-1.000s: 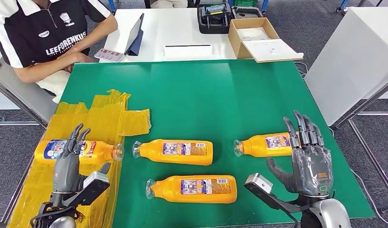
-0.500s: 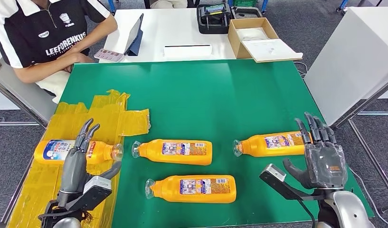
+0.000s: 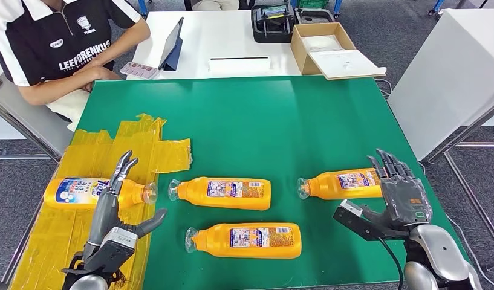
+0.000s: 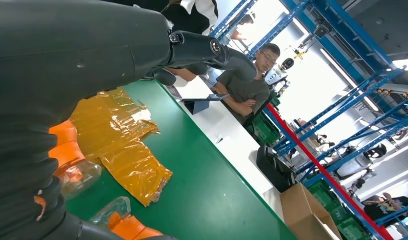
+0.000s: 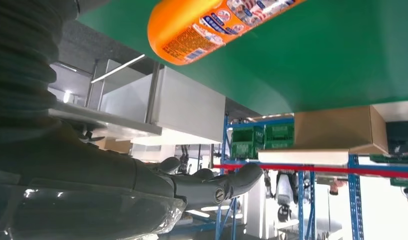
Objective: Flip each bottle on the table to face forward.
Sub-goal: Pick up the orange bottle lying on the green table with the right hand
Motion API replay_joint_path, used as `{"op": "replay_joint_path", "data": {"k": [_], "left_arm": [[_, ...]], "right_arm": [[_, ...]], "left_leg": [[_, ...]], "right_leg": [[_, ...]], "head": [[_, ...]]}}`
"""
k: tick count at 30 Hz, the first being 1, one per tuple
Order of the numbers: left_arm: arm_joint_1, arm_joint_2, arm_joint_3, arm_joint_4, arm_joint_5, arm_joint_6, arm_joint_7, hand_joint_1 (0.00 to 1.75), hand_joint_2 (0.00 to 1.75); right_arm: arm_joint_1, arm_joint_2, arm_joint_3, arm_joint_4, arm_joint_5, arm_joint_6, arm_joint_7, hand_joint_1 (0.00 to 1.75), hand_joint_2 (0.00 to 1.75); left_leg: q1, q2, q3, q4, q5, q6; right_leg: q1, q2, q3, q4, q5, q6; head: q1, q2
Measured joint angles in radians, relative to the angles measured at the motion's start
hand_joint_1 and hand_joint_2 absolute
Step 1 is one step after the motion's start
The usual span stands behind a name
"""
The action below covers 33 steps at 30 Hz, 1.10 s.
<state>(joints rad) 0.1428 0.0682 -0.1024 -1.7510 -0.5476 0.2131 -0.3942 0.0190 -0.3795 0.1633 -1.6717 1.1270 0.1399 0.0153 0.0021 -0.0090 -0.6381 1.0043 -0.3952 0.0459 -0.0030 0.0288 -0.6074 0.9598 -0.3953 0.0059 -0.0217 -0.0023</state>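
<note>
Four orange bottles lie on their sides on the green counter (image 3: 256, 115), all but the far-left one with the clear cap to the left. The far-left bottle (image 3: 81, 192) rests on the yellow plastic sheet (image 3: 135, 148) and shows a blue and white label. The middle bottle (image 3: 223, 193), the near bottle (image 3: 247, 240) and the right bottle (image 3: 341, 183) show small printed labels with much text.

The left hand (image 3: 114, 208) is above the neck end of the far-left bottle, its fingers (image 3: 124, 164) spread and holding nothing. The right hand (image 3: 400, 196) is just beside the base of the right bottle, also with fingers apart and empty; I cannot tell if it touches the bottle.

I judge that the far-left bottle is probably already turned to its front, because its label looks different from the others. The three other bottles seem to show the back side, so most of the work is left. The right bottle is the closest to a hand.

A person (image 3: 57, 48) sits at the far left corner.
</note>
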Motion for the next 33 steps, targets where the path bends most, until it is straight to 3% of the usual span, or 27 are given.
{"op": "replay_joint_path", "data": {"k": [6, 12, 20, 26, 33], "left_arm": [[-0.035, -0.012, -0.007, 0.016, 0.017, -0.037, -0.004, 0.00, 1.75], [-0.078, -0.026, -0.015, 0.055, 0.034, -0.052, -0.007, 0.00, 1.75], [-0.085, -0.036, -0.015, 0.099, 0.047, -0.057, -0.020, 0.00, 1.75], [-0.085, -0.041, -0.015, 0.122, 0.054, -0.051, -0.028, 0.00, 1.75], [-0.085, -0.043, -0.015, 0.136, 0.058, -0.046, -0.031, 0.00, 1.75]], "right_arm": [[-0.029, -0.059, 0.011, 0.055, -0.123, 0.058, -0.078, 0.00, 1.75], [-0.065, -0.116, 0.044, 0.156, -0.163, 0.070, -0.166, 0.00, 1.75], [-0.093, -0.168, 0.078, 0.288, -0.181, 0.075, -0.196, 0.00, 1.75], [-0.154, -0.171, 0.105, 0.391, -0.145, 0.030, -0.207, 0.00, 1.75], [-0.223, -0.137, 0.148, 0.469, -0.118, -0.065, -0.213, 0.00, 1.75]], "left_leg": [[0.000, 0.000, 0.000, 0.000, 0.000, 0.000], [0.000, -0.001, 0.000, 0.000, 0.000, 0.000], [0.000, -0.001, -0.001, 0.000, 0.000, 0.001], [0.000, 0.000, 0.000, 0.000, 0.000, 0.000], [0.000, 0.000, 0.000, 0.000, 0.001, 0.001]], "right_leg": [[0.000, -0.001, 0.000, 0.000, 0.000, 0.000], [0.000, -0.001, 0.000, 0.000, 0.001, 0.001], [0.000, -0.001, 0.000, 0.000, 0.001, 0.001], [0.000, -0.001, 0.000, 0.000, 0.001, 0.001], [0.000, -0.001, 0.000, 0.000, 0.001, 0.000]], "head": [[0.000, 0.000], [0.000, 0.000], [0.000, 0.000], [0.000, 0.000], [0.000, 0.000]]}}
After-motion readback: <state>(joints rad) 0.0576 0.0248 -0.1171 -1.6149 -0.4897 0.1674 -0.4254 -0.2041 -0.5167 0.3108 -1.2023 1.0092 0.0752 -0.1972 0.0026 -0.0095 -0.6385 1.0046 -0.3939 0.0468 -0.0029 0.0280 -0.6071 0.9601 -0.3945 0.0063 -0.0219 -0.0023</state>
